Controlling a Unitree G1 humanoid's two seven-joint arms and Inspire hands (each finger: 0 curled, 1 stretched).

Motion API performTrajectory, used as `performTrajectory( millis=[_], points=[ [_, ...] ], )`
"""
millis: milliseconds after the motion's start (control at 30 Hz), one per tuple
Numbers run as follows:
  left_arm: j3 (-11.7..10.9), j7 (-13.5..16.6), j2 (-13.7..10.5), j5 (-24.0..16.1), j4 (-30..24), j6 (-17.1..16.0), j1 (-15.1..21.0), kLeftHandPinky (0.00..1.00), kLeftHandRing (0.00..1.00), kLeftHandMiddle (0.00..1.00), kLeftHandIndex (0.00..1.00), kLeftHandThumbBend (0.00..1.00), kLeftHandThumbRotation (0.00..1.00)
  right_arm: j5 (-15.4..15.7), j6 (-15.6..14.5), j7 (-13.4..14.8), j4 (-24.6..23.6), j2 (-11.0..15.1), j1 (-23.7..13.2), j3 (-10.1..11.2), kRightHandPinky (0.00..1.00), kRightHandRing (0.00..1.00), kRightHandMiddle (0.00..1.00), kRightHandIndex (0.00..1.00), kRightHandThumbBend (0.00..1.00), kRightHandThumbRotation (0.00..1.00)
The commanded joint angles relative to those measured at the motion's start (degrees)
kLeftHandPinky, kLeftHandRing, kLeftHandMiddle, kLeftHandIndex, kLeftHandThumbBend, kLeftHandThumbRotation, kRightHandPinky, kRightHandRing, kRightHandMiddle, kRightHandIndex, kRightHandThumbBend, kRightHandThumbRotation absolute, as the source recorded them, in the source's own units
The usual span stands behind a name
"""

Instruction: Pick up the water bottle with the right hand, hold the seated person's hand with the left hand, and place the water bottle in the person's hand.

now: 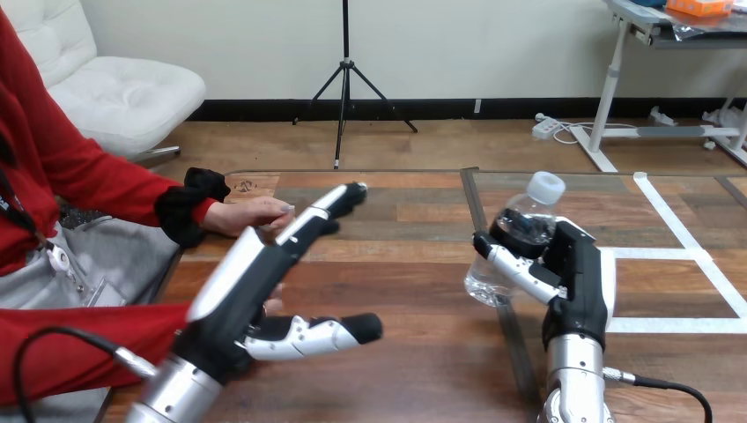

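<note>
A clear water bottle [520,227] with a white cap leans a little to the right at the table's right, in the grasp of my right hand [568,269], whose fingers curl round its body. My left hand [264,282] reaches out over the table's left part with its fingers straight and its thumb spread. The person's hand [255,214] lies flat on the table at the left, just beyond and beside my left fingers. I cannot tell if the two touch.
White tape lines [678,256] mark a rectangle on the wooden table [405,264] at the right. The person's other forearm, in a red sleeve [79,344], lies along the table's near left edge under my left arm.
</note>
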State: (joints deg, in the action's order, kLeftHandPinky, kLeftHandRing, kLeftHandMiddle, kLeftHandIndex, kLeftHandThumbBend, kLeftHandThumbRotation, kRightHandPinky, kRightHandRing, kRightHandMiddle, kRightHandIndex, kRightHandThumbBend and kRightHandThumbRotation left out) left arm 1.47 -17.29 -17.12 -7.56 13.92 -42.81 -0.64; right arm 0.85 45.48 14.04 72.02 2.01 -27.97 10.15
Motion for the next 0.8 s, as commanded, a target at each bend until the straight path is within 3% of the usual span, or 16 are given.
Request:
performTrajectory(
  millis=[0,767],
  points=[
    [-1.8,0.4,-2.8,0.1,-2.9,1.0,3.5,0.9,0.94,0.93,0.93,0.97,0.63,-0.9,3.5,-0.8,-4.3,-0.5,-2.8,0.4,0.45,0.45,0.47,0.45,0.76,0.0],
    [-4.4,-0.4,-13.4,-4.7,-2.7,3.1,7.9,0.82,0.91,0.91,0.92,1.0,0.59,-0.4,6.0,-2.3,-6.2,-1.3,-1.6,-0.5,0.42,0.45,0.49,0.47,0.75,0.0]
  ],
)
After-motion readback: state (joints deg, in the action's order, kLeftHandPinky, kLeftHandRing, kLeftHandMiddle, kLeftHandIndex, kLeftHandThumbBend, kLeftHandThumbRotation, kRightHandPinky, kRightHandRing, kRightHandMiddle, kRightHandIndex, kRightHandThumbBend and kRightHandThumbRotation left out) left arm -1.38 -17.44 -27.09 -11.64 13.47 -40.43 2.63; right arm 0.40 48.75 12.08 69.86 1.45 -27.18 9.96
